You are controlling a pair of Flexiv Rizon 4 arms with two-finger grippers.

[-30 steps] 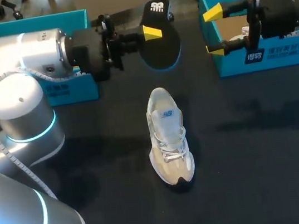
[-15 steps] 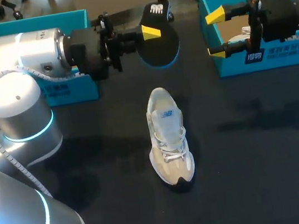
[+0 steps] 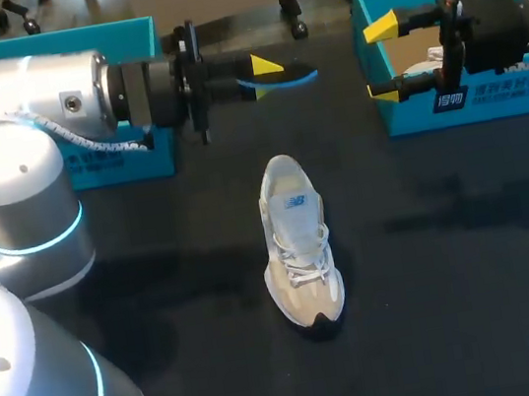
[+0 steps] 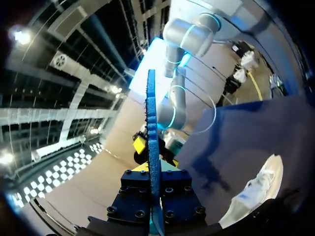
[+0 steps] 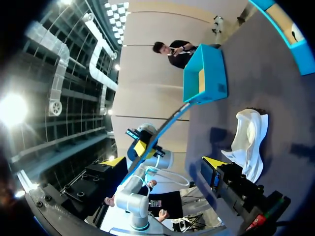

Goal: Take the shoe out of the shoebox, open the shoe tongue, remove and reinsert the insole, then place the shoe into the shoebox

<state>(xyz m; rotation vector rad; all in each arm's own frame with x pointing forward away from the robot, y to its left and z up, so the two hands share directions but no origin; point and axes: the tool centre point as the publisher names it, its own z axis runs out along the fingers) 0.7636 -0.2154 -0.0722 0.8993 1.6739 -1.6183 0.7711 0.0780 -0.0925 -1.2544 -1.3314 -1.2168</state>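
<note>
Left hand (image 3: 265, 70) is clamped on the insole (image 3: 288, 78), which looks edge-on here. The shoe (image 3: 298, 243) sits on the surface (image 3: 449, 230) at its 6 o'clock, well apart. Right hand (image 3: 381, 59) gapes wide at 3 o'clock, by the shoebox (image 3: 488, 97).

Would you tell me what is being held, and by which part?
The left gripper holds the insole by one edge; the right gripper is open and empty.

Plain dark tabletop (image 3: 474, 266), evenly lit
</note>
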